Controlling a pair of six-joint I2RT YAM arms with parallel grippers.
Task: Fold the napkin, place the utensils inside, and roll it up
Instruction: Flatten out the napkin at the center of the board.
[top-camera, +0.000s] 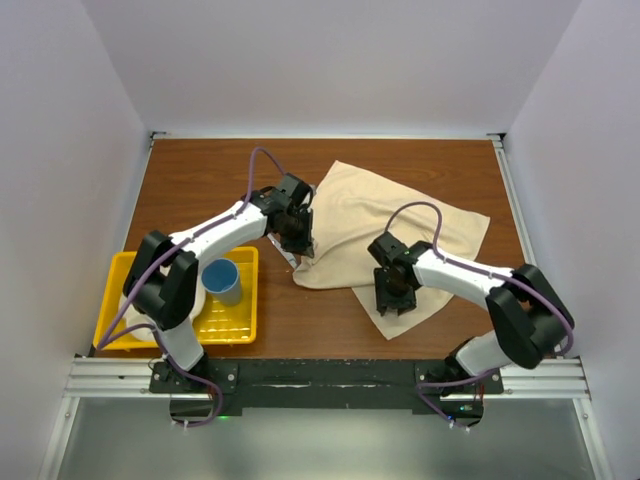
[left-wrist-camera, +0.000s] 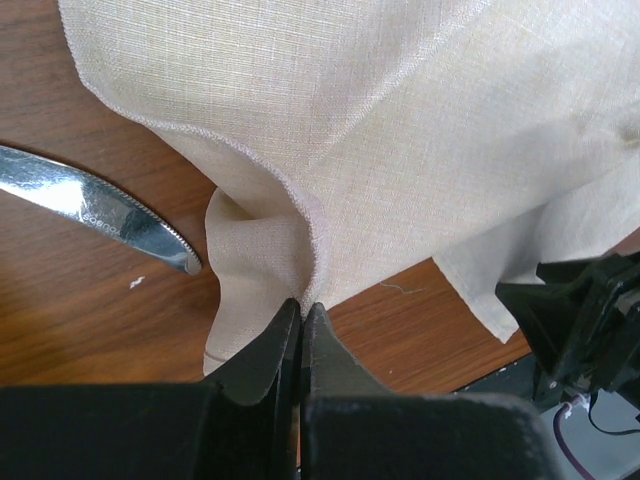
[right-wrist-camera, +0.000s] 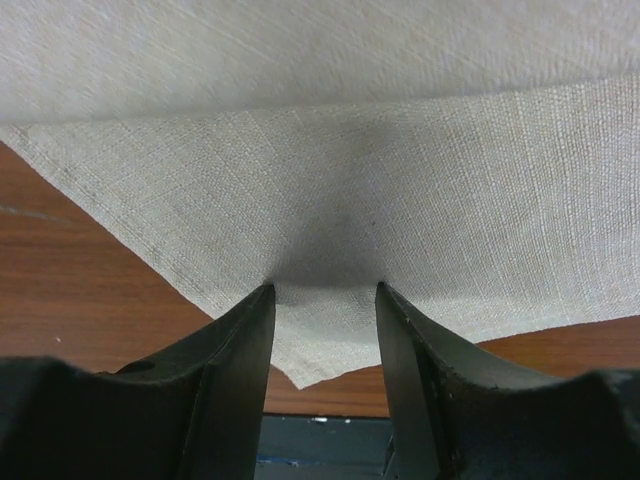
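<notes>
One brown wooden surface (top-camera: 200, 170) carries a plain beige cloth napkin (top-camera: 400, 225), rumpled, right of centre. The left pincer (left-wrist-camera: 302, 310) is clamped tight on a fold at its left edge; the right pincer (right-wrist-camera: 325, 290) stands partly spread astride its near corner, gripping nothing. A slim silver table knife (left-wrist-camera: 90, 205) lies just left of that fold.
</notes>
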